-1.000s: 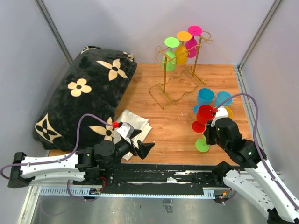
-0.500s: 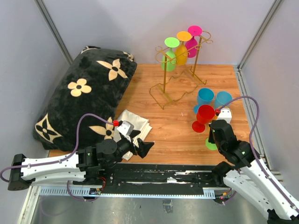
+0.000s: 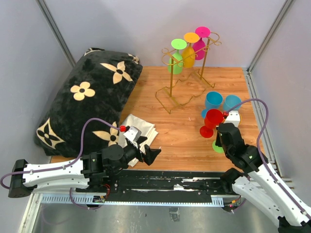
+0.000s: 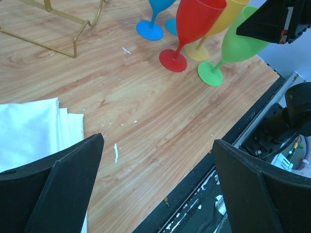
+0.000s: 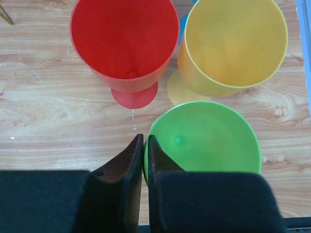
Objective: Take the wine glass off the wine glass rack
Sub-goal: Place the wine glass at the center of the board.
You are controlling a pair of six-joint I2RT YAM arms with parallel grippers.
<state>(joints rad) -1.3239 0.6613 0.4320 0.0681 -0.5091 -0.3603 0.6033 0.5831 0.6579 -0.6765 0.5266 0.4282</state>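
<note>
1. My right claw (image 5: pixel 144 141) is almost pressed together. It pinches the rim of the green wine glass (image 5: pixel 209 145), one finger outside the bowl and the other inside.
2. That glass is off the rack, its foot on the wooden table (image 3: pixel 184 141) at the front right. It is just beside the red wine glass (image 5: pixel 124 39) and the yellow wine glass (image 5: pixel 233 43).
3. The wine glass rack (image 3: pixel 170 90) stands at the back of the table, well apart from my right claw.
4. Upside down from its top rail hang the hanging green glass (image 3: pixel 177 59), the hanging yellow glass (image 3: pixel 189 49) and the hanging pink glass (image 3: pixel 200 44).
5. My left claw (image 4: pixel 156 145) is spread wide with nothing in it, over the wood beside the white cloth (image 4: pixel 24 126).
</note>
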